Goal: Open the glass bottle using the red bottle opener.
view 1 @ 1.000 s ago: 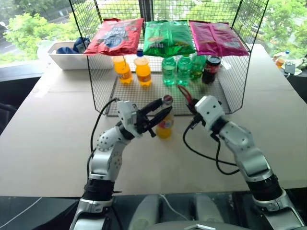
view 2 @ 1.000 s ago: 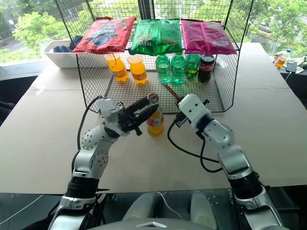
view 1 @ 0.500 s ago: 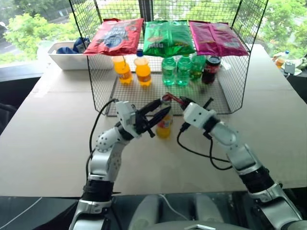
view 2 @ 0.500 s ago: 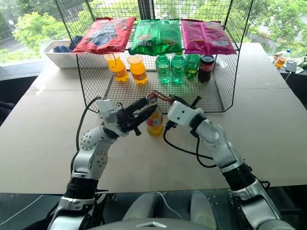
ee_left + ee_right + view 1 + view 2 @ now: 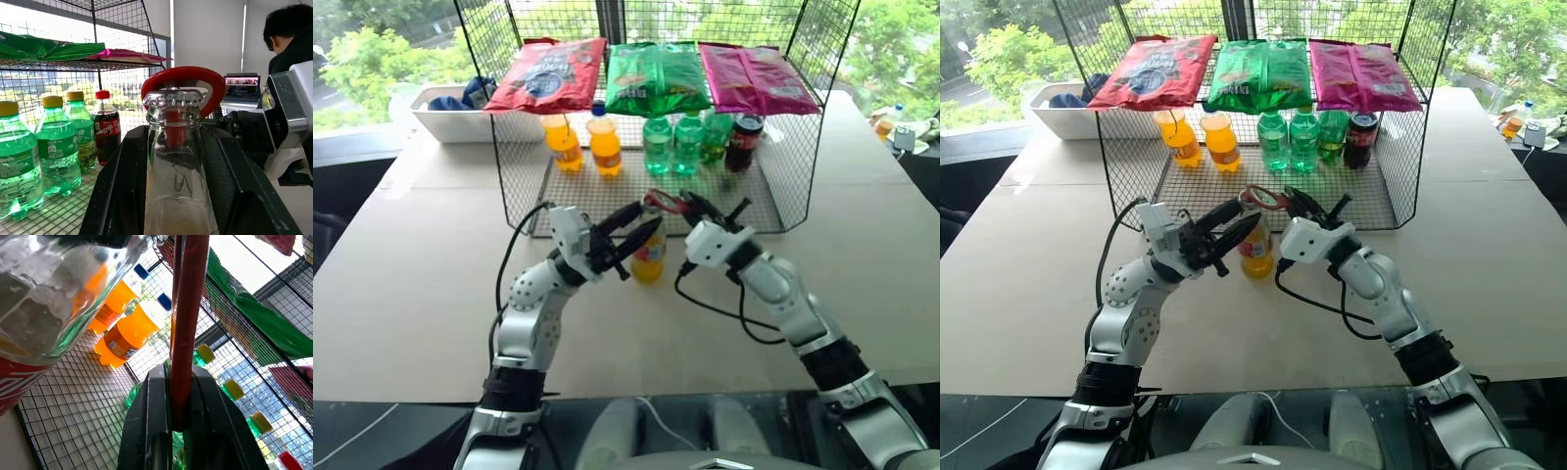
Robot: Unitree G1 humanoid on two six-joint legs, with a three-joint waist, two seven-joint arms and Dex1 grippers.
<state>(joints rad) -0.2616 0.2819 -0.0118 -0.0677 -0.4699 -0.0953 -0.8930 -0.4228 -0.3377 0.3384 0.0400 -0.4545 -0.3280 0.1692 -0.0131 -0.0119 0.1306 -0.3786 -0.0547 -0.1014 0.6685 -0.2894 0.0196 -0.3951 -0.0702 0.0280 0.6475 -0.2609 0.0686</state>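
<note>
upright glass bottle (image 5: 649, 251), red bottle opener (image 5: 664, 202) lying level over its cap

Pale beige flat tabletop (image 5: 431, 264), black wire-mesh rack (image 5: 773, 186) standing at its far middle, white rectangular plastic bin (image 5: 450, 119) at far left, small yellow-orange glass bottle (image 5: 649, 257) upright before the rack.

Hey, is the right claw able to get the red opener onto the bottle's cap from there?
Probably yes: the right claw already holds the red opener at the cap, unobstructed.
</note>
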